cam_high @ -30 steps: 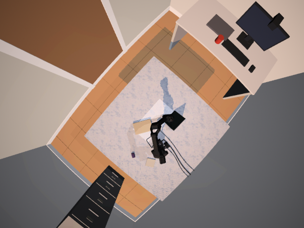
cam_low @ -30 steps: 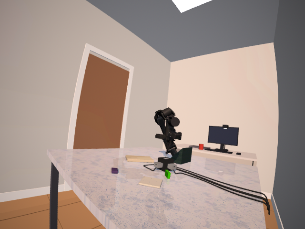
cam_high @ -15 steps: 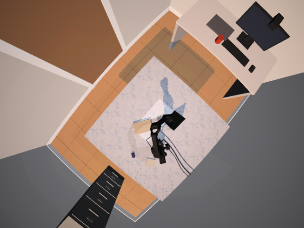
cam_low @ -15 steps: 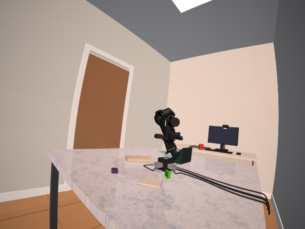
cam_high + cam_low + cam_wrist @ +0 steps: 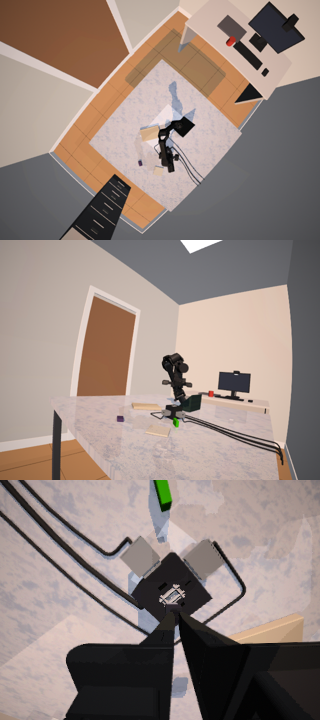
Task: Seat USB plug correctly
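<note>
The black power cube [image 5: 173, 412] [image 5: 196, 594] stands on the table, turned diagonally in the wrist view. Pale grey plugs [image 5: 140, 557] [image 5: 204, 560] sit on two of its sides. The socket [image 5: 172, 596] on its top shows a light metallic outline around a small opening. My gripper [image 5: 175, 400] [image 5: 175, 617] points down over the cube, fingers together. It is shut on a small dark piece, which looks like the USB plug [image 5: 172, 608]. The plug appears at the fingertips beside the socket outline in the wrist view. Its height above the socket and its lower end are hidden.
Black cables [image 5: 232, 438] [image 5: 65, 544] run from the cube across the table. A green block [image 5: 176, 422] [image 5: 163, 495] is near it. Tan boards [image 5: 149, 133] [image 5: 158, 170], a purple block [image 5: 120, 418] and a dark green box [image 5: 192, 403] are also there.
</note>
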{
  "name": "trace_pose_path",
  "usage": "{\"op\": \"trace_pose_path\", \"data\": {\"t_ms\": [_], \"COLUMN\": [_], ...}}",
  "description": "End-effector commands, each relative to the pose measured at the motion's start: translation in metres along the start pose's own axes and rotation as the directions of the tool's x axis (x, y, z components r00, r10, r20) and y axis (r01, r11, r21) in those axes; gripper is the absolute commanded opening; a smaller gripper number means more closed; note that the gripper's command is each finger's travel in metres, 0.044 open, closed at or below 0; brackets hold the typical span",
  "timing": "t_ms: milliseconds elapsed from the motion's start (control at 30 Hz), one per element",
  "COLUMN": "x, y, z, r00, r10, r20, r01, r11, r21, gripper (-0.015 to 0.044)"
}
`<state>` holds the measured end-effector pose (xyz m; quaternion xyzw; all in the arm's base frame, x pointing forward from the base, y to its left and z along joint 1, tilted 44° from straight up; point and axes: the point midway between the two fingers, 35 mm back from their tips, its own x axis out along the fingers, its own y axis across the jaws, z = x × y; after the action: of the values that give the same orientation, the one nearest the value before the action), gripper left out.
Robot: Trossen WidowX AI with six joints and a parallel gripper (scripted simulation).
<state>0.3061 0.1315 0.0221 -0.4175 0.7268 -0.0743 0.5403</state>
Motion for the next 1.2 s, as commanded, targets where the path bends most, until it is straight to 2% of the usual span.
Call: {"op": "trace_pose_path", "data": {"t_ms": [0,567,1167], "x": [0.0000,0.0000,0.0000], "y": [0.0001,0.0001,0.0001], "z": [0.0002,0.0002,0.0002], "r00": [1.000,1.000,1.000], "r10": [0.001,0.001,0.001], "r20": [0.001,0.001,0.001], "r01": [-0.001,-0.001,-0.001], "r11": [0.994,0.852,0.521], "r21": [0.106,0.524,0.853], "gripper": [0.0000,0.0000,0.0000]}}
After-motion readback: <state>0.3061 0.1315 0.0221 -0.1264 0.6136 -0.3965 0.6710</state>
